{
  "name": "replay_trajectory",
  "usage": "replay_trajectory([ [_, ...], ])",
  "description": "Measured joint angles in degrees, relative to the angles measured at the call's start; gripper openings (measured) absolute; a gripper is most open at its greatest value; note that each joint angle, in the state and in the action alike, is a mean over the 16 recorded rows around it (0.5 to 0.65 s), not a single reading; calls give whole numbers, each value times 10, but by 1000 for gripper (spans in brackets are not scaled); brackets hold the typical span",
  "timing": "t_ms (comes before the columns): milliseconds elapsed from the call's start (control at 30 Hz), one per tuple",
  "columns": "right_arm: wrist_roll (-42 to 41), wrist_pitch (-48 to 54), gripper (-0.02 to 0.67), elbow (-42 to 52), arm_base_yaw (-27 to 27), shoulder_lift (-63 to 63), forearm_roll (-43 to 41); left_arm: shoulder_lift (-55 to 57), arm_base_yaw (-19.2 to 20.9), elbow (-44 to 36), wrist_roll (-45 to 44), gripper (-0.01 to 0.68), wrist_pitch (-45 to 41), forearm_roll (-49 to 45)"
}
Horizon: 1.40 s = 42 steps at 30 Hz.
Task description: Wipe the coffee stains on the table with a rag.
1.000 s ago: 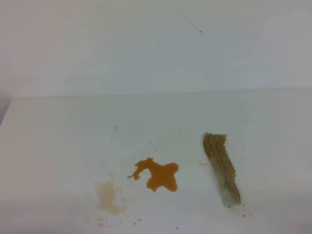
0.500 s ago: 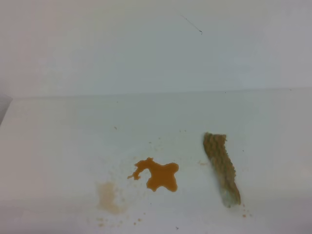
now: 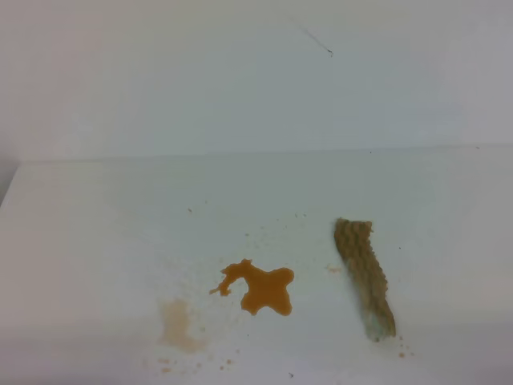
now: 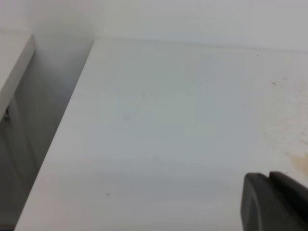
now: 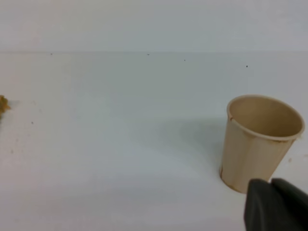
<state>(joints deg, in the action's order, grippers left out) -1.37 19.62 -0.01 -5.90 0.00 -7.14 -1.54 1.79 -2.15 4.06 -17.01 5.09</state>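
The coffee stains show in the exterior high view as an orange-brown lobed blotch on the white table, with a paler tan smear to its lower left and tiny specks around. The tan-brown ribbed rag lies flat to the right of the blotch, its greyish end nearest the front. Neither gripper appears in this view. In the left wrist view my left gripper sits at the bottom right, dark fingers pressed together, holding nothing. My right gripper is likewise shut and empty.
A tan paper cup stands upright on the table just beyond the right gripper. The table's left edge drops into a gap beside another white surface. A white wall rises behind the table.
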Motion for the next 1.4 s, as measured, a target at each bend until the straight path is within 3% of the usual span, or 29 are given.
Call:
replay_trajectory([
  [1400,0,0,11,0,0,0,-4,0,0,0,0,1,0,0],
])
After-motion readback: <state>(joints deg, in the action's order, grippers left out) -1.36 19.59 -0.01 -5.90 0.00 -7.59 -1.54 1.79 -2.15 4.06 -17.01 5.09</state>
